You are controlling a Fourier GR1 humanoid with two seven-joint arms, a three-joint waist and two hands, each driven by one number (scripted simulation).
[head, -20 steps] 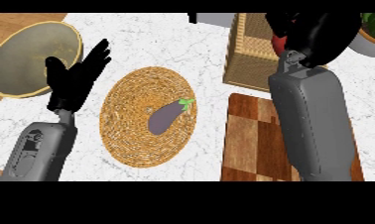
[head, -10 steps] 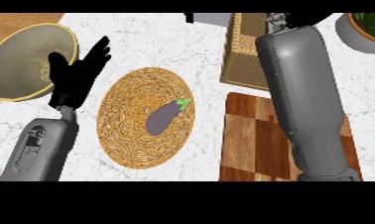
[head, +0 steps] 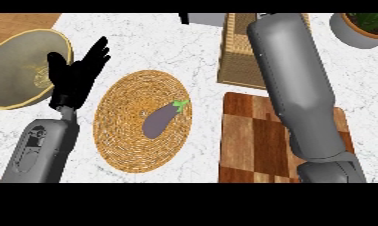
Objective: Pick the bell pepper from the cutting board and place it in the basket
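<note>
Head view: the black left hand [head: 76, 72] rests with fingers spread and relaxed above the white marble table [head: 155, 40], holding nothing, beside a round yellow-rimmed plate [head: 29, 72]. A purple eggplant [head: 161, 119] lies on a round woven straw mat [head: 144, 120]. The grey right forearm [head: 295, 85] stretches over the checkered wooden cutting board [head: 247, 140] and the rectangular wicker basket [head: 236, 45]; its hand is out of sight. No bell pepper shows. A grey potted plant [head: 358, 27] sits at the upper right.

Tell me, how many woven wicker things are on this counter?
2. A round woven mat lies in the middle with an eggplant on it; a basket sits at the top, partly hidden by the right forearm. More may be hidden.
</note>
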